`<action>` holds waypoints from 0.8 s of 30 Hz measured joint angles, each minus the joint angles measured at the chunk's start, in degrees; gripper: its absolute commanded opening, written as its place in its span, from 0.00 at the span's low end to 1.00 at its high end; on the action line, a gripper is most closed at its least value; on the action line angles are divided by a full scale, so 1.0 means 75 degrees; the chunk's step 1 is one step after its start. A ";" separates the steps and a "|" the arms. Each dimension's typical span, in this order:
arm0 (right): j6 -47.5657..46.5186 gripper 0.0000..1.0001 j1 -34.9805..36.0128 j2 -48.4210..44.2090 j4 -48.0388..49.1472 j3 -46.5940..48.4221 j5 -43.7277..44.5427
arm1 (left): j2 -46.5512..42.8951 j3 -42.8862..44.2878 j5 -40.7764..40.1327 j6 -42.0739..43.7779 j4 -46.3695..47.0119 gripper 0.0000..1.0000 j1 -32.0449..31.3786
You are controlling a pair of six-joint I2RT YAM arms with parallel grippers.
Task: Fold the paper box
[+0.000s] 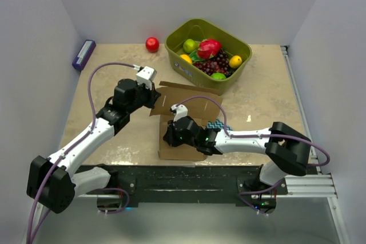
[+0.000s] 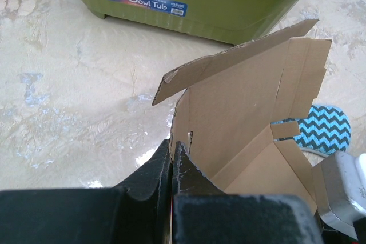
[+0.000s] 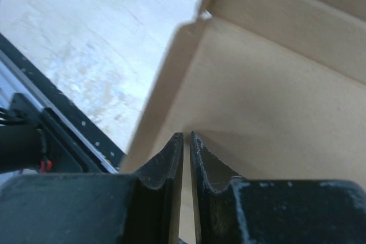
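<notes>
The paper box (image 1: 191, 104) lies by the table's (image 1: 269, 101) near edge with bare room to its left, long axis running toward the green basket (image 1: 229, 81); left claw (image 2: 172, 150) pinches the left edge of its raised lid; right claw (image 3: 187, 136), fingers almost together, is at the floor crease; the left wrist view shows the teal sponge (image 2: 329, 127) beyond.

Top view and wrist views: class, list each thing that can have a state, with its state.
box, partly folded, walls raised, top open
left end effector, shut on the box's lid edge
right end effector, almost shut, nothing seen between its fingers
basket, upright, holding fruit
sponge, lying flat beside the box
</notes>
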 measured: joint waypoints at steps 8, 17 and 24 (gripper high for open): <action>0.0000 0.13 0.0015 0.0003 0.0166 0.0227 -0.0015 | 0.0000 0.0000 0.0003 0.0000 0.0000 0.00 0.0000; -0.0044 0.12 0.0085 0.0189 0.0315 0.0612 -0.0058 | 0.0015 0.0000 0.0003 -0.0003 0.0000 0.00 0.0000; -0.0079 0.10 0.0119 0.0731 0.0530 0.0833 -0.0082 | 0.0015 0.0000 0.0003 -0.0052 0.0000 0.00 0.0000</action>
